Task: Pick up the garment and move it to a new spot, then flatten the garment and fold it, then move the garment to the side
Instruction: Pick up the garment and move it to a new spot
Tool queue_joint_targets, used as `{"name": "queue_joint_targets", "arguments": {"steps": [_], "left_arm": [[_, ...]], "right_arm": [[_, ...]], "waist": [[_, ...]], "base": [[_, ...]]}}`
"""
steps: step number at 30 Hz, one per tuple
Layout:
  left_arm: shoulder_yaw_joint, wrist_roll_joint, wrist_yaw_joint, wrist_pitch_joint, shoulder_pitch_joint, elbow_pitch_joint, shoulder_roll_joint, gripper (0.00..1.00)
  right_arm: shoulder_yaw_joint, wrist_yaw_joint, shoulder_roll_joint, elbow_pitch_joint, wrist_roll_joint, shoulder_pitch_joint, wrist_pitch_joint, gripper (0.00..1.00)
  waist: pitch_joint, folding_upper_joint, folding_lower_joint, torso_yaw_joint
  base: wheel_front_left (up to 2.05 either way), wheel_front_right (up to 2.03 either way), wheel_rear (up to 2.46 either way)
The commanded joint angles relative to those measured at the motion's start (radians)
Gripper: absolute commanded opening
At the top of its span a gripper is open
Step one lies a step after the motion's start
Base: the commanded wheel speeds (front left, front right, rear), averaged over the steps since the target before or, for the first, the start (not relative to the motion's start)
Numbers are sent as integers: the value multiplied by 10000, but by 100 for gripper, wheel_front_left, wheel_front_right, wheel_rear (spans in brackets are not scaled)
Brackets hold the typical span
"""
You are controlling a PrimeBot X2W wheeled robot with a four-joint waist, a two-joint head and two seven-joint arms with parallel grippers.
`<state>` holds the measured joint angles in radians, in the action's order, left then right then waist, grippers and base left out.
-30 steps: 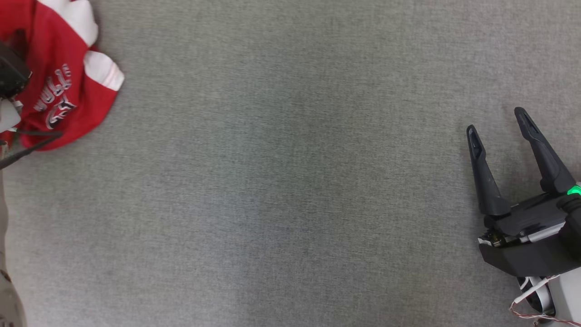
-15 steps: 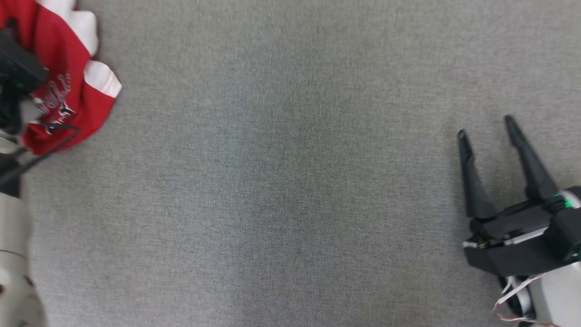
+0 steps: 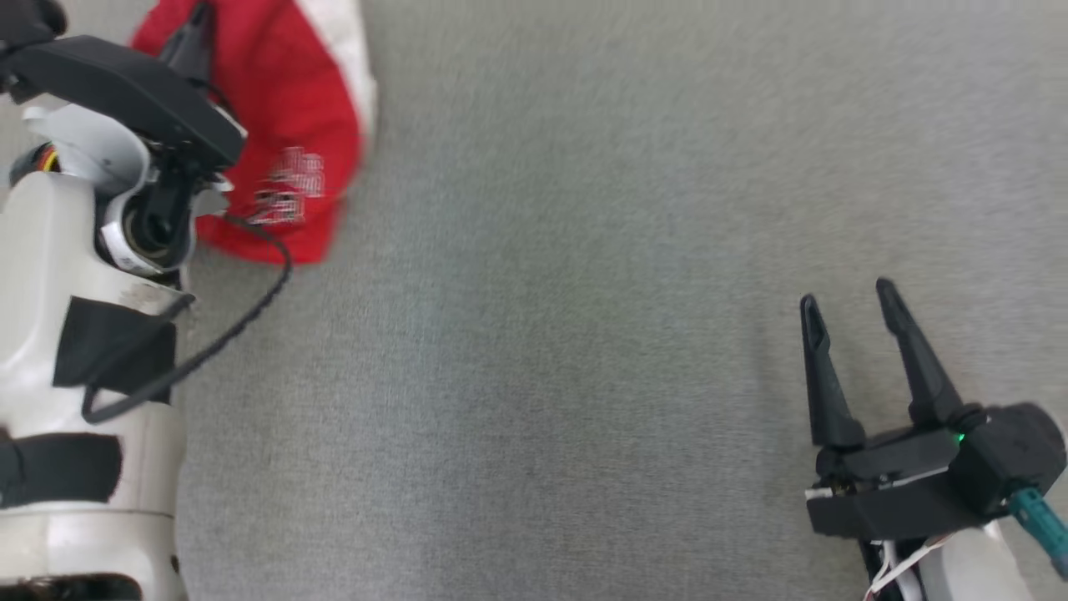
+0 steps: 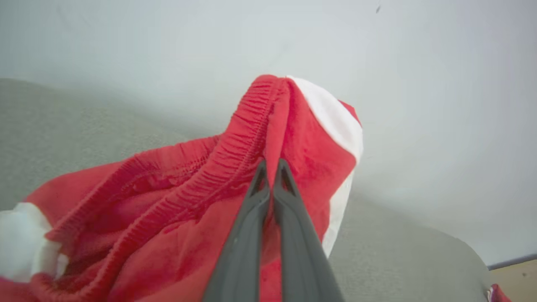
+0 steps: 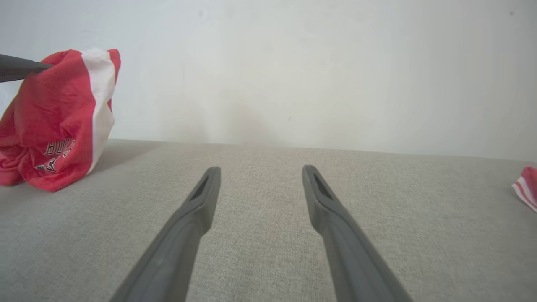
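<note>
The garment is a pair of red shorts with a white side stripe and pale lettering, at the upper left of the grey surface. My left gripper is shut on it. In the left wrist view both fingers pinch the red cloth just below the elastic waistband, tips at my left gripper. The garment hangs in a raised bunch with its lower folds resting on the surface. My right gripper stands open at the lower right, well away from it, and my right gripper has nothing between its fingers.
A grey fabric surface stretches between the two arms, with a white wall behind it. Another piece of red and white cloth lies at the far right edge. A black cable loops off my left forearm.
My left gripper has shut on the garment and raised it into a hanging bunch. The head view has shifted, bringing the left arm into it. The right gripper stays open.
</note>
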<state>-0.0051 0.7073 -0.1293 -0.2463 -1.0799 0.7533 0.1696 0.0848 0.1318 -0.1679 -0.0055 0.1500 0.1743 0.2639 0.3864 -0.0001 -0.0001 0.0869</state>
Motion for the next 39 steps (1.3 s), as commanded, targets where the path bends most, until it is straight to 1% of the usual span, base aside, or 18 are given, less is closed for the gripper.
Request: {"name": "queue_joint_targets", "arguments": {"steps": [1,6,13,17,21,24,28,30,31,36,39], "left_arm": [[-50,132,-18,-68,188,-216,-18,0],[-349,447,-12,-562,609,-1730,-329,0],[-905,443,333,-1060,1012,-3656,-762,0],[-1266,422,554,-1316,1286,-4224,-902,0],[-1587,291,648,-1450,1740,-4562,-940,0],[-1798,276,704,-1422,2315,-4659,-972,0],[-2034,430,836,-1188,3320,-4588,-1068,0],[-2178,287,864,-914,3907,-4475,-1075,0],[-2241,335,908,-613,4521,-4332,-1090,0],[-2412,365,853,82,5622,-3786,-1141,0],[-2499,367,865,493,5985,-3348,-1148,0]], "right_arm": [[-21,-26,102,24,86,-164,6,100],[-112,-26,383,105,105,-486,8,100],[-160,-26,605,86,206,-513,6,100],[-47,-26,703,67,233,-427,6,100],[-128,-26,795,65,271,-527,6,100],[-268,-26,838,87,291,-692,5,100],[-379,-26,883,20,304,-849,5,100],[-357,-26,915,0,313,-869,6,100],[-335,-26,927,-20,304,-836,5,100],[-330,-26,896,-87,251,-685,6,100],[-320,-26,852,-102,262,-644,5,100]], "waist": [[-816,1,1,-549],[-1540,1,1,-1289],[-1980,1,1,-2508],[-2041,1,1,-3149],[-2024,1,1,-3616],[-1991,1,1,-3777],[-1886,1,1,-3807],[-1821,1,1,-3800],[-1740,1,1,-3767],[-1564,1,1,-3549],[-1521,1,1,-3359]], "base": [[0,0,0],[0,0,0],[0,0,0],[0,0,0],[0,0,0],[0,0,0],[0,0,0],[0,0,0],[0,0,0],[0,0,0],[0,0,0]]}}
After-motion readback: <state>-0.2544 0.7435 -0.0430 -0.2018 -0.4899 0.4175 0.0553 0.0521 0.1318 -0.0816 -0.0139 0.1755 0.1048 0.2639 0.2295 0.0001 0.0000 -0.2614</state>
